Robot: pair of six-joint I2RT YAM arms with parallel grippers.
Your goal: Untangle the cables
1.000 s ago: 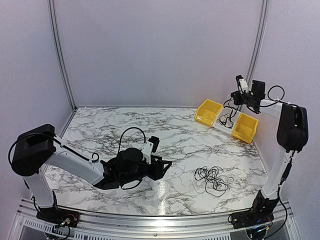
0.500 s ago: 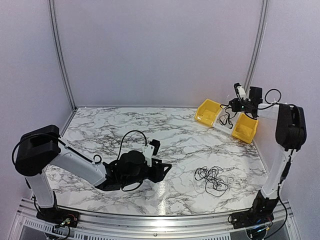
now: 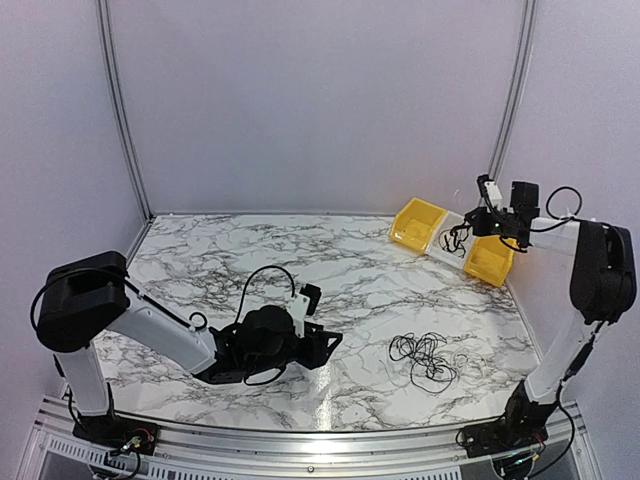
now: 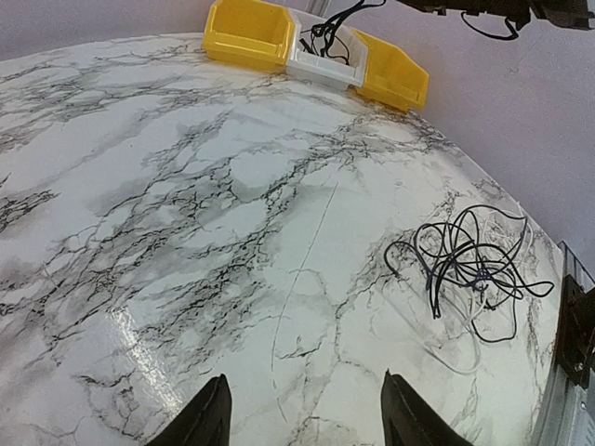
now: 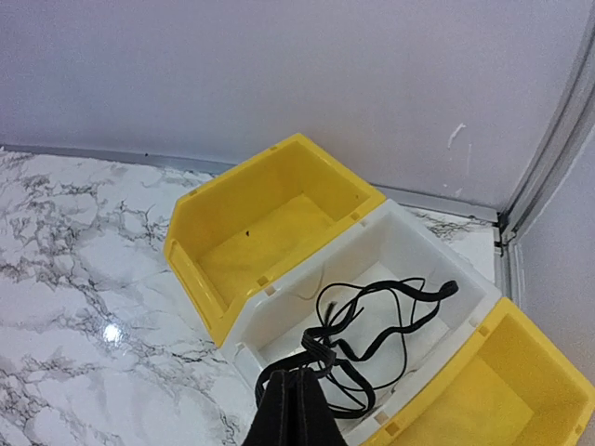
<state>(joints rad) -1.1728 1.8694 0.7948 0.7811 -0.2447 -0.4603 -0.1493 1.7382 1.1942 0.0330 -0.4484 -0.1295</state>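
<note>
A loose tangle of thin black cables (image 3: 425, 358) lies on the marble table to the right of centre; it also shows in the left wrist view (image 4: 469, 265). My left gripper (image 3: 325, 341) is open and empty, low over the table to the left of the tangle, with bare marble between its fingers (image 4: 307, 395). My right gripper (image 3: 484, 219) is shut on a separate black cable (image 5: 312, 347) and holds it up over the white bin (image 5: 288, 297). The cable's loops hang down into that bin.
Three bins stand in a row at the back right corner: a yellow bin (image 3: 417, 222), the white bin (image 3: 437, 250) and a second yellow bin (image 3: 490, 258). Both yellow bins look empty (image 5: 270, 223). Walls and a metal rail close the table's far and right edges.
My right gripper has come down and shifted slightly over the white bin with the cable, its elbow swinging right. My left gripper has stayed almost still.
</note>
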